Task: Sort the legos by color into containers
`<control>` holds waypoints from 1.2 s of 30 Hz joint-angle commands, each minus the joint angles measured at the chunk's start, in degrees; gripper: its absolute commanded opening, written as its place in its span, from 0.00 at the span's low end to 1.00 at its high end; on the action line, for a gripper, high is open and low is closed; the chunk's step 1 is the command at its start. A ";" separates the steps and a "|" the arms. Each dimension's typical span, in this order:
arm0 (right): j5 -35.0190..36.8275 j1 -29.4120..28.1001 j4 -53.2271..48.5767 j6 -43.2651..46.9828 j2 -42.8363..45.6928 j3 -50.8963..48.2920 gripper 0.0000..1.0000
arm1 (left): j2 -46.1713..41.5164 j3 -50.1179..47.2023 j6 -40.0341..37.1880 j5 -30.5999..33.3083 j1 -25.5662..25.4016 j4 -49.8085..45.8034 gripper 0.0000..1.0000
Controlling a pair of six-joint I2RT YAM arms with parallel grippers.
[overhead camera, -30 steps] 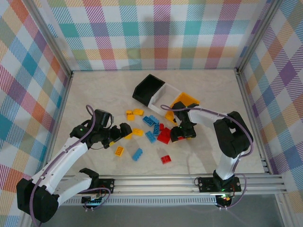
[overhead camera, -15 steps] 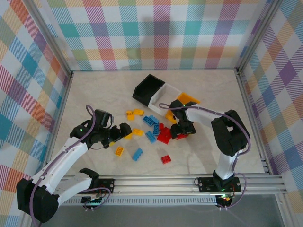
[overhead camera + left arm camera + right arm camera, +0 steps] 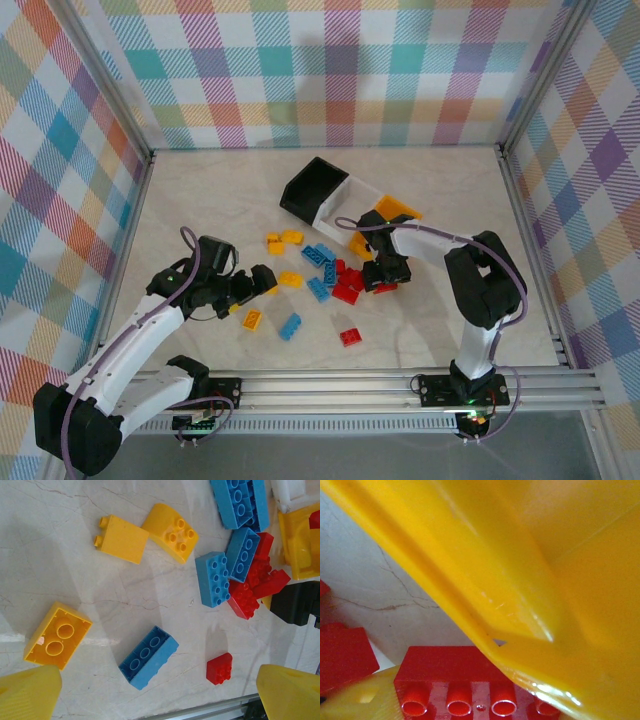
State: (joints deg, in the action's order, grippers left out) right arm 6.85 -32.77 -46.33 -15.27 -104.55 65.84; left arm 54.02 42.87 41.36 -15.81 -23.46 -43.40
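Red, light blue and yellow legos lie scattered mid-table around a red cluster [image 3: 347, 285]. The containers stand behind them, tipped at an angle: black [image 3: 313, 187], white [image 3: 345, 205], yellow [image 3: 395, 212]. My left gripper [image 3: 258, 283] [image 3: 160, 692] is open over the table, with a blue lego [image 3: 148, 656] between its fingertips, a yellow lego [image 3: 57, 635] to the left and a small red lego [image 3: 219, 668] to the right. My right gripper [image 3: 384, 280] [image 3: 480, 700] is shut on a red lego [image 3: 450, 670], studs toward the camera, right beside the yellow container's wall [image 3: 520, 555].
Aluminium frame rails [image 3: 330, 385] run along the near edge, and plaid walls close in the other sides. Bare marble table [image 3: 200, 200] lies left of and behind the bricks. More blue legos [image 3: 240, 505] and red legos [image 3: 260, 577] crowd the middle.
My right gripper has shifted a little toward the containers and its jaws have narrowed on the red lego. The left gripper has slid slightly nearer to the table's front, still open.
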 commanded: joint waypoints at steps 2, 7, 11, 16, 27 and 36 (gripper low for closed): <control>0.37 -0.21 -2.20 -1.10 3.02 -0.74 0.61 | -0.51 -0.32 0.56 0.13 0.40 -0.70 1.00; 0.03 -0.17 -6.62 -2.70 11.19 -1.88 0.61 | 0.44 0.35 0.25 0.04 0.38 0.10 1.00; -0.17 -0.01 -10.92 -3.28 16.09 0.26 0.61 | 2.50 1.36 -0.53 -0.74 0.32 1.10 1.00; -1.54 2.32 -14.82 -3.09 18.10 8.58 0.62 | 7.21 4.33 -2.84 -1.59 -0.47 1.80 1.00; -3.39 8.56 -16.90 3.68 -6.01 34.86 0.62 | 9.36 8.20 -5.55 1.25 -1.15 -3.40 1.00; -3.38 11.78 -17.71 5.56 -15.94 41.42 0.65 | 5.36 6.19 -5.22 3.19 -1.13 -6.99 1.00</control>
State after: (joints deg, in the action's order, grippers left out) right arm 3.97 -22.50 -61.89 -11.05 -120.01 104.53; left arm 60.73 49.65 36.71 -13.91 -23.94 -47.40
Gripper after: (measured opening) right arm 0.653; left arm 0.999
